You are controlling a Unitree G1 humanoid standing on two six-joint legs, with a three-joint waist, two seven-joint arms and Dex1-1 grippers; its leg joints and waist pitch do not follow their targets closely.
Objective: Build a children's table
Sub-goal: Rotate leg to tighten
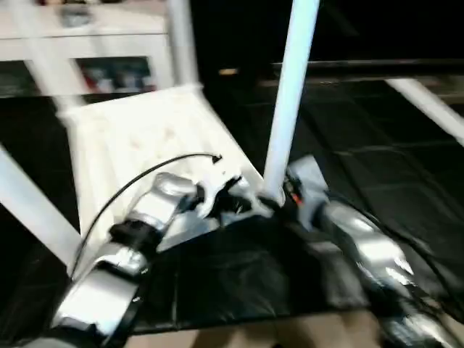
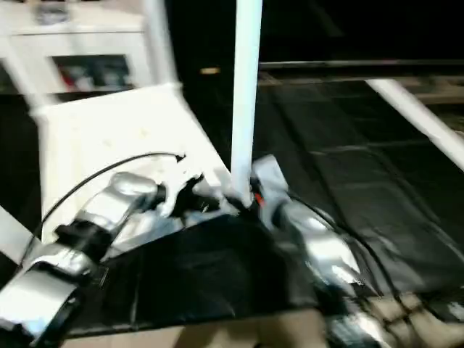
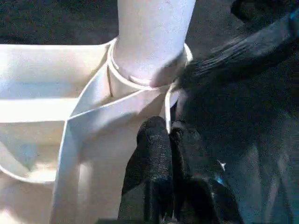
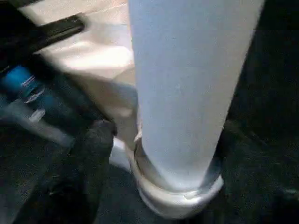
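White tabletop (image 1: 138, 138) and white upright leg (image 1: 290, 87); black floor mat (image 1: 239, 283); silver forearms with black fingers (image 3: 154, 158); white cabinet (image 1: 87, 40) behind.

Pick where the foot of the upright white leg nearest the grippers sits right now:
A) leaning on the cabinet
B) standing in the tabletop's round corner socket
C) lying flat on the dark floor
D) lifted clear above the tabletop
B: the upright white leg stands with its foot inside the round corner socket of the upturned tabletop.
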